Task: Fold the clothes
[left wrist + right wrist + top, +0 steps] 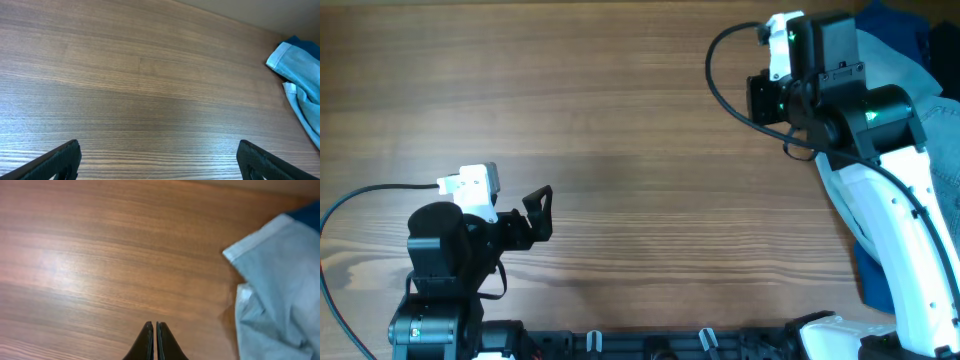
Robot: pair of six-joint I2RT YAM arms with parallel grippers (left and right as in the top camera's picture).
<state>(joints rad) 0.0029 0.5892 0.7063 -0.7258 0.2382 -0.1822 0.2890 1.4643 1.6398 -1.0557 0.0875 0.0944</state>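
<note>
on the wood table [620, 120], left tool [544, 213] spread, right tool [154, 326] pressed together.

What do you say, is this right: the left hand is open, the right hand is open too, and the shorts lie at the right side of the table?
No. The right hand is shut, closed on nothing, as the right wrist view shows. The left hand is open; the shorts lie at the right.

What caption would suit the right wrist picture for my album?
Shut right claw over the wooden table, crumpled light blue denim shorts lying nearby.
</note>
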